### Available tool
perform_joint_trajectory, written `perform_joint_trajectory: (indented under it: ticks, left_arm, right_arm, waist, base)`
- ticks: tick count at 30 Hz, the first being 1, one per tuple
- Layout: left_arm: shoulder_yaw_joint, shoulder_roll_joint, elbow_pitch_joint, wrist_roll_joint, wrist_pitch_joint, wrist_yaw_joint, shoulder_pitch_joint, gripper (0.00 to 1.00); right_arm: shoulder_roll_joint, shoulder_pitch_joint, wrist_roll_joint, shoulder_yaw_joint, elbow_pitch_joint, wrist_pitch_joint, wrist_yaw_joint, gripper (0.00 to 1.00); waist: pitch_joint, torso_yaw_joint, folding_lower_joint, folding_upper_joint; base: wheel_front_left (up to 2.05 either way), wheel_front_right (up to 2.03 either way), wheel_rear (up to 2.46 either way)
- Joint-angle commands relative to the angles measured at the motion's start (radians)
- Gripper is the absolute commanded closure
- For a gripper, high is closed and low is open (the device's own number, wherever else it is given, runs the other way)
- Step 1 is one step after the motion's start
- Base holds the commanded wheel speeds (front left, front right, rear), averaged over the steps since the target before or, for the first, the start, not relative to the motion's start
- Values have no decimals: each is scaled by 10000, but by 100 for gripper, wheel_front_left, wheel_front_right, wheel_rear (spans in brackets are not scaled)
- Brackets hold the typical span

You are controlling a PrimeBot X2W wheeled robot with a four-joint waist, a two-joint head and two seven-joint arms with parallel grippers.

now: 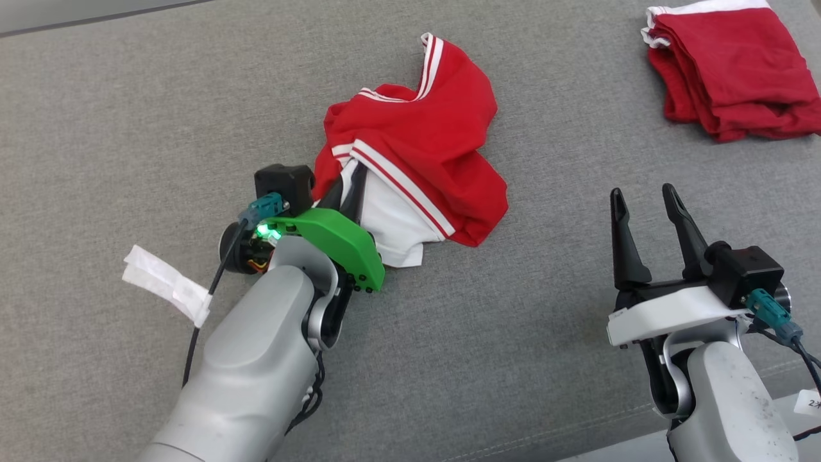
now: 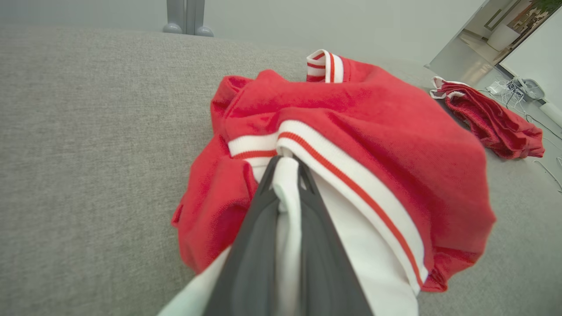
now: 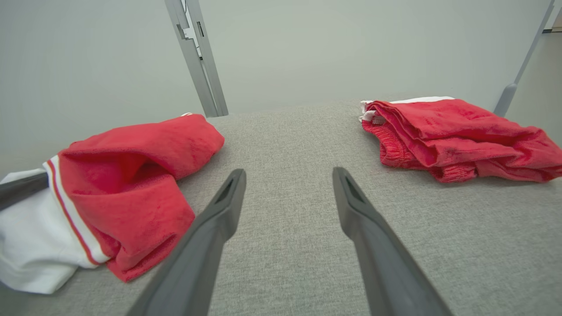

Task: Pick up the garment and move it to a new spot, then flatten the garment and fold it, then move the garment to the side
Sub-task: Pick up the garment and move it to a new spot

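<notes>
Left tool (image 1: 351,181) is clamped shut on the white panel of the crumpled red-and-white garment (image 1: 417,144) heaped just ahead of it, likely for lifting. Right tool (image 1: 643,190) stands wide open and empty.

bare grey cushion (image 1: 564,160) lies open between crumpled garment (image 1: 423,147) and folded pile (image 1: 731,70).

Two red cloth garments are here: one crumpled red garment with white panels and striped trim (image 1: 417,128) and one folded red garment with a white edge (image 1: 731,70). They share one grey woven fabric surface (image 1: 128,128). There are two grippers, the green-covered left gripper (image 1: 349,183) and the white-covered right gripper (image 1: 643,190), with four long dark fingers in all, and two white paper tags (image 1: 167,282).
</notes>
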Motion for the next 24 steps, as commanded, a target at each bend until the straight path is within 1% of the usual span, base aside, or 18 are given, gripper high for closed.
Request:
perform_joint_trajectory:
  ticks: [1,2,3,8,11,14,19,24]
  left_arm:
    - [-75,54,23,-177,-113,-80,276,68]
    - [-149,55,29,-233,-170,-104,362,22]
    - [-178,54,1,-272,-269,-105,419,0]
    - [-345,53,-172,-326,-649,-93,619,0]
    - [-466,56,-231,-95,-749,-125,720,0]
    - [-359,136,-399,20,-844,-132,909,0]
    - [-3,291,-934,262,-904,43,1544,0]
    - [543,534,-1979,1001,-903,420,2798,0]
  right_arm:
    - [-24,-121,-57,-32,84,-83,-17,0]
    - [-22,-142,-61,-29,140,-83,-16,0]
    - [-22,-150,-73,-24,184,-85,-17,0]
    - [-22,-16,-177,-144,469,-106,-16,0]
    - [-24,84,-209,-156,580,-103,-17,0]
    - [-24,212,-357,-151,618,-67,-17,0]
    - [-25,458,-531,-89,508,99,-17,0]
    - [-22,860,-514,40,447,200,-16,0]
  waist:
    - [-107,178,0,-1]
    - [-173,234,0,-1]
    - [-228,274,0,-1]
    - [-722,548,0,-1]
    - [-1134,698,0,-1]
    - [-1628,853,0,-1]
    - [-2304,1130,0,-1]
    - [-2826,1357,0,-1]
  base:
    - [0,0,0]
    - [0,0,0]
    - [0,0,0]
    - [0,0,0]
    - [0,0,0]
    - [0,0,0]
    - [0,0,0]
    - [0,0,0]
